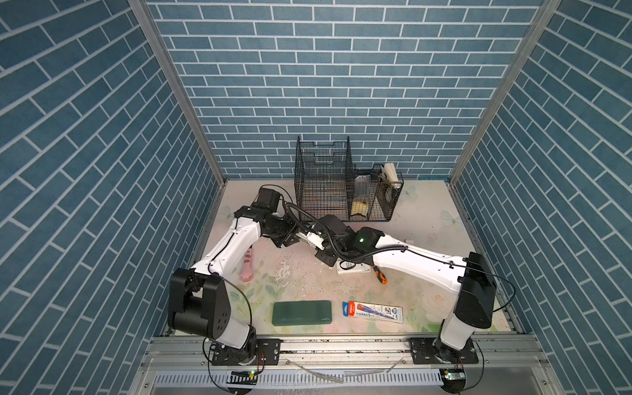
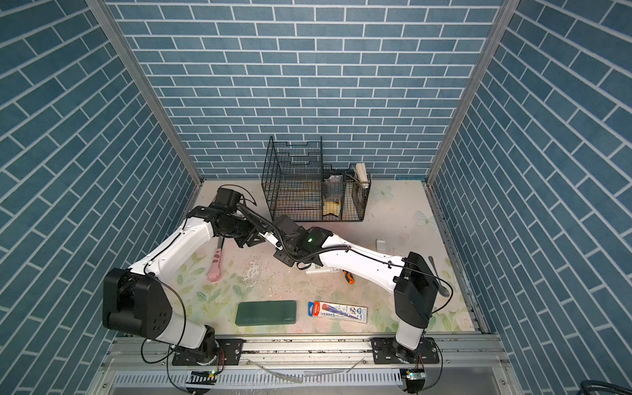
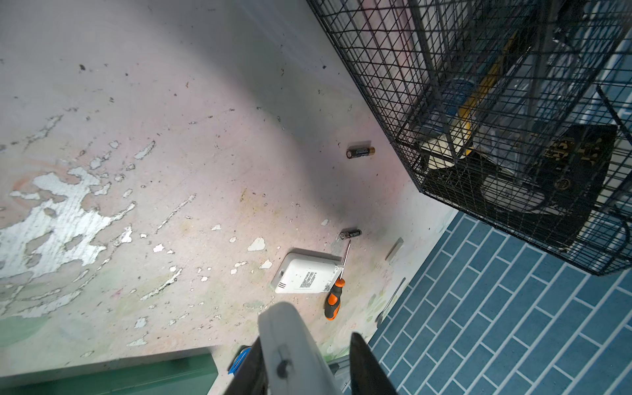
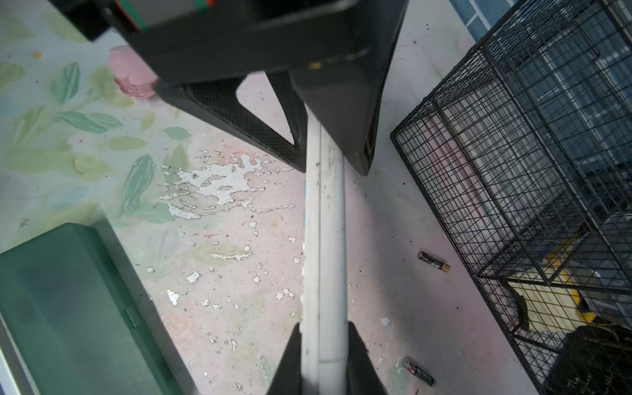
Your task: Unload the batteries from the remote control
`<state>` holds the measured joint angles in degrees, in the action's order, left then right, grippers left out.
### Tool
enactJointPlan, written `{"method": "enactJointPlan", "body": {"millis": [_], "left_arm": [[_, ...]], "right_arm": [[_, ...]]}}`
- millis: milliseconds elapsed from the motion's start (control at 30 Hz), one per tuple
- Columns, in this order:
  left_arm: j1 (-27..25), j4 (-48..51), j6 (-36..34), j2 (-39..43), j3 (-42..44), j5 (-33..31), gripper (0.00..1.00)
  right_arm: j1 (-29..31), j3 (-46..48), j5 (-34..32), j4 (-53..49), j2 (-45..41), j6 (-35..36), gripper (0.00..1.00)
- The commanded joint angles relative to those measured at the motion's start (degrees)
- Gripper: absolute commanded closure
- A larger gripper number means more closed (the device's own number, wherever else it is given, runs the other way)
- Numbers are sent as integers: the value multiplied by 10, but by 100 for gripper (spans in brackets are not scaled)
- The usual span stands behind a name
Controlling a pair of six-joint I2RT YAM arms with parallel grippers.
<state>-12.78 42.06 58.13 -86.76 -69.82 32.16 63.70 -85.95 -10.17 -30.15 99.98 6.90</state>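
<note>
Right gripper (image 4: 323, 330) clamps one end of the white remote (image 4: 325, 239) above the table (image 3: 154, 85); left gripper (image 3: 304, 338) straddles the other end, a gap beside one finger; a battery (image 3: 360, 152) and a second battery (image 3: 350, 234) lie loose on the table near the wire basket (image 3: 478, 102).

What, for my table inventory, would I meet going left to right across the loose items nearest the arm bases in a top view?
pink paw-shaped tool → green case → printed carton
</note>
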Motion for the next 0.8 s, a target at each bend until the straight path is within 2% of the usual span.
{"method": "enactJointPlan", "body": {"millis": [0, 267, 533, 700, 767], "left_arm": [[1, 23, -5, -13, 0, -7, 64], [2, 24, -5, -33, -7, -17, 73], [2, 25, -1, -45, -18, -34, 95], [2, 25, -5, -50, -28, -39, 100], [3, 20, -6, -50, -29, -38, 100]], "right_arm": [[9, -43, -25, 14, 12, 25, 100], [24, -72, -43, 5, 23, 37, 100], [41, -89, -67, 3, 34, 43, 100], [44, -95, -82, 6, 36, 41, 99], [44, -95, -87, 7, 36, 41, 94]]}}
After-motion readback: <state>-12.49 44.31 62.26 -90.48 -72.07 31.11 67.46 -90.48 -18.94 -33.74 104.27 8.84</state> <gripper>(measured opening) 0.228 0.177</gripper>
